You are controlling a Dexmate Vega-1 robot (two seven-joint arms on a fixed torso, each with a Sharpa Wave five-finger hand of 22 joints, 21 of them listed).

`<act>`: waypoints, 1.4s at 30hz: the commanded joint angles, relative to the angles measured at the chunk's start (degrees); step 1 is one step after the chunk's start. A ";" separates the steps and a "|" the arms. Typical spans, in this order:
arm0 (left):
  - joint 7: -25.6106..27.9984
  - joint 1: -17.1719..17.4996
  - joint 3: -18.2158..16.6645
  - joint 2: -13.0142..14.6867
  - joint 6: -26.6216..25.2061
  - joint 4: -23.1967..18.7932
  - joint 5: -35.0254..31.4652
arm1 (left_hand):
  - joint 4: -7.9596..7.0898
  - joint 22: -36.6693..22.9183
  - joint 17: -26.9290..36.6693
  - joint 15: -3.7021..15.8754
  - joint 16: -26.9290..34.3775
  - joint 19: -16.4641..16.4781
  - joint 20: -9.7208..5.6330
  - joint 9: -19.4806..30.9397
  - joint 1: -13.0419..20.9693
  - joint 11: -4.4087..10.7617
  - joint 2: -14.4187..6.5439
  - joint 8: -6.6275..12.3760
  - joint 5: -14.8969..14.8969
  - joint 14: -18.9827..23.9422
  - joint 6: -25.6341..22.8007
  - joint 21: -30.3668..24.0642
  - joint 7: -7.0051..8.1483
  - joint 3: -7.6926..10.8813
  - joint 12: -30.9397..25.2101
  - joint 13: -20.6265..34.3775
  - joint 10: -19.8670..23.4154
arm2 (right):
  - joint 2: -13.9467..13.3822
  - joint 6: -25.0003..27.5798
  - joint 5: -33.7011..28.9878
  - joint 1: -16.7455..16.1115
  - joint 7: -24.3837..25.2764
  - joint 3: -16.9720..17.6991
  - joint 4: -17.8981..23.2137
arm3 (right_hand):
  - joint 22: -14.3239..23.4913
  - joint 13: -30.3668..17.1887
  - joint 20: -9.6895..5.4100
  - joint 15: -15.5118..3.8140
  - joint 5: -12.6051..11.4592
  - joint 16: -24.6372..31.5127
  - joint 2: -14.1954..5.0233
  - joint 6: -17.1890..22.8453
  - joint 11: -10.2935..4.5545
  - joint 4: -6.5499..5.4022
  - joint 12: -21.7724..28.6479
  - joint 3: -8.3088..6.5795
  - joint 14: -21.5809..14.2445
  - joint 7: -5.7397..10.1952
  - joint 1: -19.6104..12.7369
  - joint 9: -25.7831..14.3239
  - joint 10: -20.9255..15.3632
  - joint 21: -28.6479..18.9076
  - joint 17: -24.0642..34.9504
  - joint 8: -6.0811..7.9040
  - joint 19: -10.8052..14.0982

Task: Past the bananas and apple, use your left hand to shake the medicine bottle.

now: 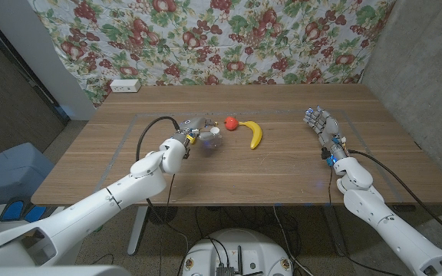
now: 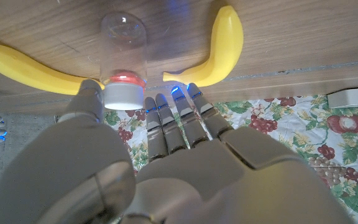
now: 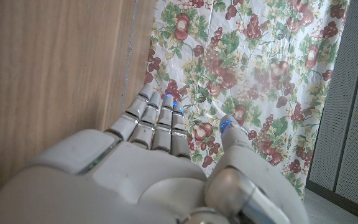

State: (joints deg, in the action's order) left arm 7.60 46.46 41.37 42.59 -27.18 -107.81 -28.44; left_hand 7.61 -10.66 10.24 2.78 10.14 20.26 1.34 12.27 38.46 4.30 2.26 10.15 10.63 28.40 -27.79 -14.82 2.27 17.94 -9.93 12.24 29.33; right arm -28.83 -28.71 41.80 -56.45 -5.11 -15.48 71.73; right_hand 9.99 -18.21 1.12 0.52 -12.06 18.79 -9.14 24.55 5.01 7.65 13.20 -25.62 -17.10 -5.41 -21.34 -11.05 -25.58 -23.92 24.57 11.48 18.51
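The left hand point(image 1: 192, 136) reaches mid-table, fingers extended, thumb beside the medicine bottle point(image 1: 212, 139), just left of the apple point(image 1: 231, 123) and banana point(image 1: 255, 134). Whether it grips is unclear. The right hand point(image 1: 322, 127) waits open.

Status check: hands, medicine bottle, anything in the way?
Left hand at the medicine bottle, fingers beside its cap; grip unclear. Right hand open, idle. Banana and apple close beside the bottle.

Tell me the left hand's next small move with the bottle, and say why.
Probably open the fingers to let go of the medicine bottle. In the left wrist view the thumb is beside its white cap while the fingers stand straight next to it, so the left hand must open to come clear of it.
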 commanded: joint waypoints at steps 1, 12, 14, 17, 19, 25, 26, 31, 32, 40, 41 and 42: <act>0.41 0.10 -0.45 -0.19 -1.37 -0.44 1.00 | 0.43 -0.07 0.10 2.51 -0.11 -1.64 0.64 -0.38 -1.22 -0.87 0.11 -0.05 0.05 -2.88 3.71 1.08 0.05 -0.05 0.01 -0.25 -4.60 | 0.17 0.15 -0.02 0.15 0.05 -0.12 -0.14 | 0.33 -0.19 0.17 0.04 -0.07 0.02 -0.20 0.50 0.10 0.05 0.21 0.20 -0.41 0.06 0.32 -0.29 -0.26 0.11 0.18 0.28 0.44; 5.88 3.43 -5.60 0.08 8.09 -0.17 8.96 | -0.38 -0.17 0.40 0.20 -0.05 -7.29 1.71 -1.12 -6.27 -2.52 -0.62 -0.15 -0.20 -12.43 15.19 3.38 2.06 -0.55 -0.10 -0.62 -16.66 | 0.26 0.15 -0.28 0.48 -0.07 -0.37 -0.45 | 0.34 -0.17 0.23 0.02 -0.04 0.00 -0.19 0.50 0.12 -0.02 0.15 0.28 -0.46 0.04 0.49 -0.29 -0.16 0.24 0.18 0.28 0.48; 6.89 4.10 -6.67 -0.07 10.64 0.37 10.93 | -0.63 -0.18 0.44 0.01 -0.03 -7.77 1.88 -1.17 -7.14 -2.70 -0.79 -0.07 -0.25 -13.14 15.79 3.47 2.34 -0.66 -0.10 -0.64 -17.74 | 0.28 0.18 -0.38 0.56 0.00 -0.43 -0.49 | 0.34 -0.17 0.25 0.09 -0.03 0.00 -0.18 0.47 0.10 -0.03 0.17 0.29 -0.46 0.04 0.51 -0.29 -0.21 0.26 0.19 0.27 0.49; 7.89 4.93 -8.03 -0.25 14.18 1.22 13.65 | -0.80 -0.18 0.46 -0.43 -0.17 -8.95 1.92 -1.24 -8.04 -2.98 -1.05 -0.07 -0.29 -14.52 16.81 3.76 2.71 -0.69 -0.20 -0.67 -18.90 | 0.42 0.20 -0.26 0.70 -0.05 -0.44 -0.63 | 0.34 -0.18 0.26 0.09 -0.03 -0.01 -0.18 0.47 0.12 -0.04 0.17 0.30 -0.45 0.07 0.54 -0.29 -0.18 0.30 0.18 0.27 0.47; 8.63 5.31 -8.63 -0.41 16.24 1.80 14.80 | -1.04 -0.19 0.48 -0.76 -0.22 -9.78 2.00 -1.32 -9.10 -3.18 -1.38 -0.15 -0.36 -15.95 18.16 3.83 3.59 -0.74 -0.27 -0.73 -20.20 | 0.45 0.16 -0.34 0.86 -0.12 -0.51 -0.80 | 0.34 -0.18 0.27 0.11 -0.02 -0.02 -0.18 0.48 0.12 -0.05 0.13 0.31 -0.45 0.04 0.55 -0.29 -0.11 0.32 0.19 0.27 0.48; 10.53 6.34 -10.30 -1.25 22.13 3.83 18.16 | -2.07 -0.22 0.68 -0.74 0.18 -11.42 2.26 -1.55 -11.45 -1.84 -4.53 -0.10 -0.34 -18.00 20.99 3.79 5.29 0.15 -0.41 -0.91 -23.32 | 0.52 0.37 -0.41 1.26 -0.13 -0.63 -1.09 | 0.34 -0.18 0.26 0.09 -0.01 -0.03 -0.18 0.47 0.08 -0.06 0.17 0.33 -0.42 0.02 0.61 -0.29 -0.19 0.39 0.21 0.26 0.50; 10.75 6.51 -10.63 -1.48 23.28 4.32 18.95 | -2.27 -0.22 0.70 -0.85 0.25 -11.53 2.34 -1.58 -11.78 -1.89 -5.10 -0.11 -0.32 -18.09 21.31 3.74 5.57 0.32 -0.50 -0.93 -23.47 | 0.54 0.38 -0.41 1.34 -0.18 -0.65 -1.17 | 0.34 -0.18 0.26 0.12 -0.01 -0.03 -0.18 0.48 0.11 -0.06 0.15 0.33 -0.43 0.02 0.62 -0.29 -0.15 0.40 0.21 0.27 0.49; 10.68 6.84 -11.89 -2.57 28.70 6.93 22.88 | -3.13 -0.25 0.68 -1.04 0.03 -13.32 2.26 -1.78 -14.10 -1.13 -7.03 -0.01 -0.32 -20.00 22.34 3.92 6.88 0.63 -0.49 -1.12 -25.67 | 0.53 0.60 -0.56 1.61 -0.08 -0.76 -1.35 | 0.35 -0.18 0.28 0.06 0.00 -0.06 -0.18 0.45 0.09 -0.07 0.15 0.35 -0.39 0.04 0.66 -0.29 -0.14 0.46 0.22 0.26 0.50; 10.67 6.86 -12.05 -2.72 29.58 7.35 23.34 | -3.15 -0.25 0.68 -1.02 0.01 -13.36 2.22 -1.79 -14.23 -1.05 -7.03 0.00 -0.32 -20.13 22.33 3.92 6.92 0.61 -0.48 -1.13 -25.77 | 0.52 0.59 -0.66 1.64 0.00 -0.79 -1.36 | 0.35 -0.17 0.27 0.04 0.00 -0.06 -0.18 0.43 0.11 -0.07 0.15 0.35 -0.39 0.05 0.67 -0.29 -0.16 0.46 0.22 0.25 0.53; 9.86 6.69 -13.34 -4.63 36.68 11.35 28.09 | -3.76 -0.22 0.54 -0.89 -0.03 -15.16 1.71 -2.10 -18.33 -0.28 -5.48 -0.31 -0.55 -22.49 24.66 3.92 5.92 -1.05 -0.56 -1.38 -27.83 | 0.61 1.01 -0.81 2.06 0.23 -1.00 -1.40 | 0.35 -0.15 0.27 0.12 0.01 -0.07 -0.16 0.44 0.12 -0.07 0.10 0.37 -0.43 0.06 0.71 -0.29 -0.08 0.54 0.20 0.25 0.56; 9.61 6.64 -13.49 -4.84 37.30 11.74 28.71 | -3.83 -0.21 0.53 -0.64 0.03 -15.17 1.58 -2.12 -18.69 -0.21 -5.39 -0.27 -0.54 -22.52 24.71 3.87 5.71 -1.18 -0.66 -1.40 -27.74 | 0.64 1.04 -0.85 2.13 0.27 -1.02 -1.43 | 0.35 -0.15 0.27 0.11 0.01 -0.08 -0.16 0.47 0.14 -0.07 0.09 0.38 -0.41 0.06 0.71 -0.29 -0.05 0.55 0.21 0.26 0.55; 9.42 6.58 -13.62 -5.09 38.14 12.26 29.28 | -3.84 -0.21 0.53 -0.60 0.02 -15.18 1.57 -2.12 -18.75 -0.21 -5.38 -0.27 -0.54 -22.55 24.72 3.87 5.68 -1.20 -0.67 -1.40 -27.74 | 0.66 1.09 -0.94 2.17 0.45 -1.04 -1.41 | 0.35 -0.15 0.28 0.07 0.01 -0.08 -0.16 0.47 0.14 -0.07 0.12 0.38 -0.44 0.06 0.72 -0.29 -0.13 0.57 0.21 0.26 0.56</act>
State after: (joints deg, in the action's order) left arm 17.52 52.73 30.28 40.14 1.47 -101.30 -5.88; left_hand 3.84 -10.81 10.65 2.05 10.20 5.31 2.94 10.11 20.27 3.78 -3.26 9.92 10.13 6.13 -3.46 -10.94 8.18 17.01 -10.21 10.68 2.01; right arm -28.27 -28.12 41.33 -54.85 -5.17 -16.21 70.51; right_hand 9.99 -18.21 1.33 0.52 -12.04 18.79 -9.51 24.55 5.01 7.66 13.20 -25.63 -17.10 -5.41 -20.97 -11.06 -25.58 -23.50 24.57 11.48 18.72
